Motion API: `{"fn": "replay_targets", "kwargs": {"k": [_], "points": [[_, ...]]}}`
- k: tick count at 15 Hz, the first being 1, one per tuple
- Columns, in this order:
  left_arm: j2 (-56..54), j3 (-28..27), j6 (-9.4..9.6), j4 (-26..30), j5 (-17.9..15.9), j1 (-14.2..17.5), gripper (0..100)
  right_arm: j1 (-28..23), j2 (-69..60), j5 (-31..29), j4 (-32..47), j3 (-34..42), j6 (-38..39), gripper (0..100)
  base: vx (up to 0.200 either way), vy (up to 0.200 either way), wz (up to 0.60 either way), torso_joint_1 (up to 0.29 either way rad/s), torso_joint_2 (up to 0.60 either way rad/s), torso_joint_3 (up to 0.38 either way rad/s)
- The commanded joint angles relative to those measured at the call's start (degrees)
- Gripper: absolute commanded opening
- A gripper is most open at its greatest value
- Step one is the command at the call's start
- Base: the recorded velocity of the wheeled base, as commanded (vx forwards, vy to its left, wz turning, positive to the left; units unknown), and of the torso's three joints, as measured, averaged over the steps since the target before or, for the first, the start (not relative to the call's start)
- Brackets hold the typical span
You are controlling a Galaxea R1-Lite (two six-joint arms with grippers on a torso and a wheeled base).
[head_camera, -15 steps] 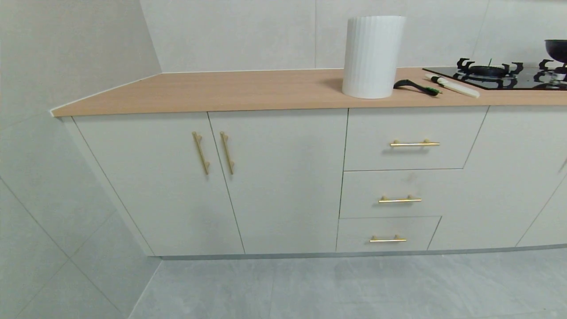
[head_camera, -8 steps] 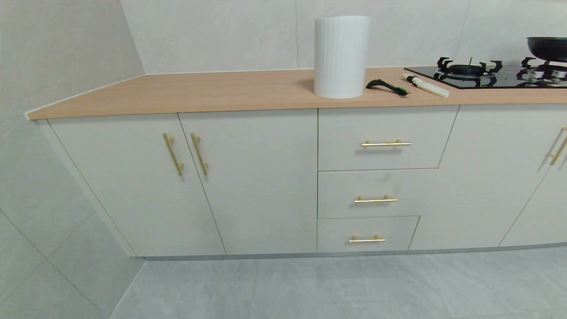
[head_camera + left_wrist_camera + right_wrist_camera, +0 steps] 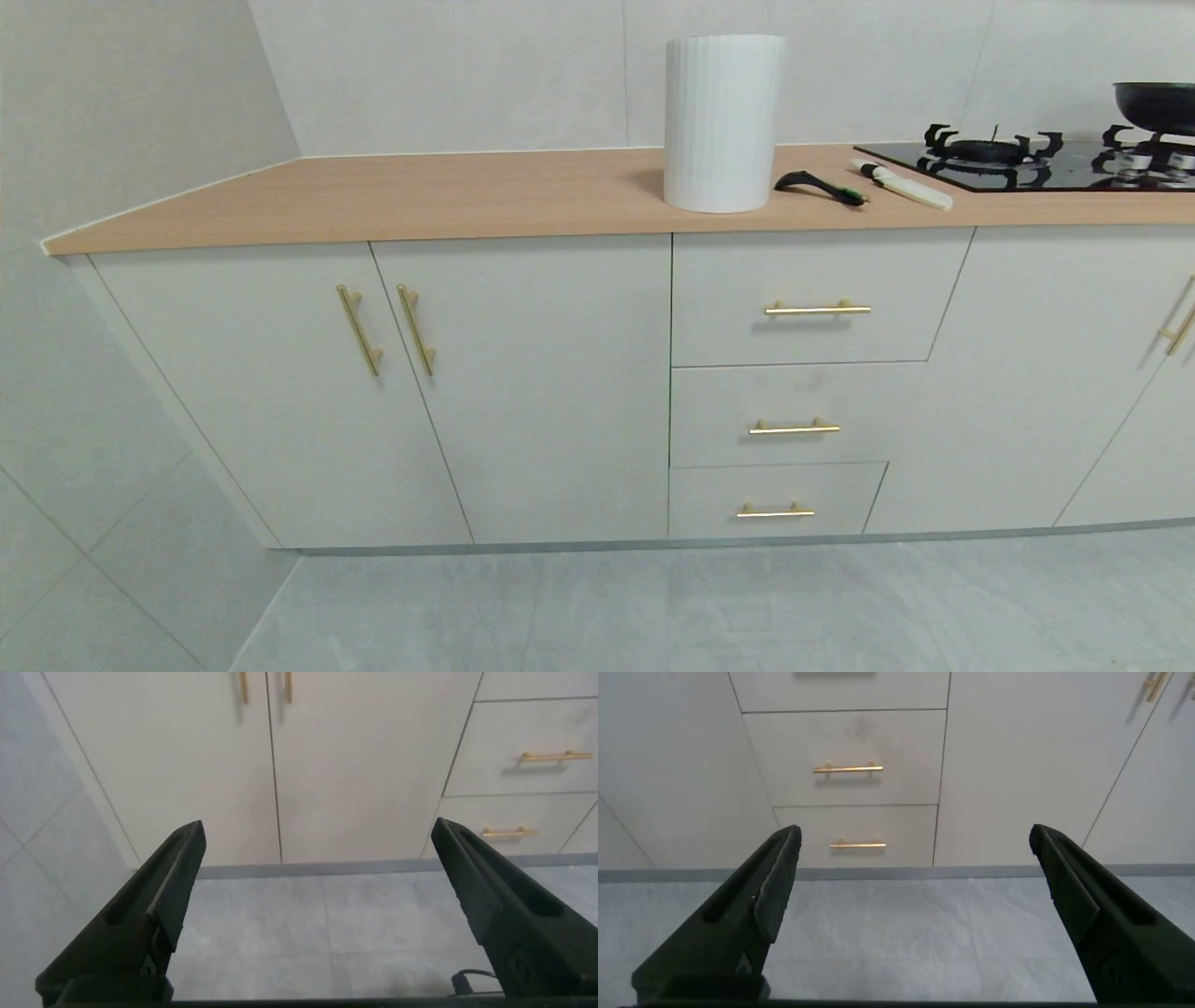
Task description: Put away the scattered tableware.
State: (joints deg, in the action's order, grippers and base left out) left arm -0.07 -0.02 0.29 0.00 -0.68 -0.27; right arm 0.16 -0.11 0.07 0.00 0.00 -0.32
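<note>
In the head view, a wooden tabletop [image 3: 420, 191] runs along a pale tiled wall, and a tall white ribbed container [image 3: 724, 121] stands upright on it. Just beside the container, on the side nearer the hob, lies a curved black utensil [image 3: 820, 187] with a green tip. A cream-coloured utensil [image 3: 901, 184] lies flat between that one and the black gas hob [image 3: 1027, 163]. A dark pan [image 3: 1156, 101] sits on the hob's far burner. Under the tabletop are a double-door cupboard [image 3: 280, 392] with two upright gold handles and, beside it, a stack of three drawers [image 3: 803, 411], all closed, each with a gold bar handle. In the left wrist view, the left hand [image 3: 316, 833] hangs low over the grey tiled floor [image 3: 308, 938]. Its two dark fingers are spread wide with nothing between them, facing the foot of the cupboard doors, with the lower drawers off to one side. In the right wrist view, the right hand [image 3: 913, 835] is likewise spread wide and bare above the floor. It faces the two lower drawers, whose gold handles [image 3: 847, 768] show between its fingers.
</note>
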Motion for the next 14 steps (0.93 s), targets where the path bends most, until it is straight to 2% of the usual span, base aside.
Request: {"fn": "replay_targets", "kwargs": {"k": [1,3,14], "points": [[0.07,0.02,-0.03,0.0,-0.02,0.0,100,0.02,0.11,0.01,0.0,0.0,-0.03,100,0.2,0.0,0.0,0.002,0.0,-0.002],[0.07,0.02,-0.03,0.0,-0.02,0.0,100,0.02,0.11,0.01,0.0,0.0,-0.03,100,0.2,0.0,0.0,0.005,0.0,0.005],[0.07,0.02,-0.03,0.0,-0.02,0.0,100,0.02,0.11,0.19,0.0,-0.09,-0.3,100,0.0,0.0,0.0,0.0,0.0,0.0]]}}
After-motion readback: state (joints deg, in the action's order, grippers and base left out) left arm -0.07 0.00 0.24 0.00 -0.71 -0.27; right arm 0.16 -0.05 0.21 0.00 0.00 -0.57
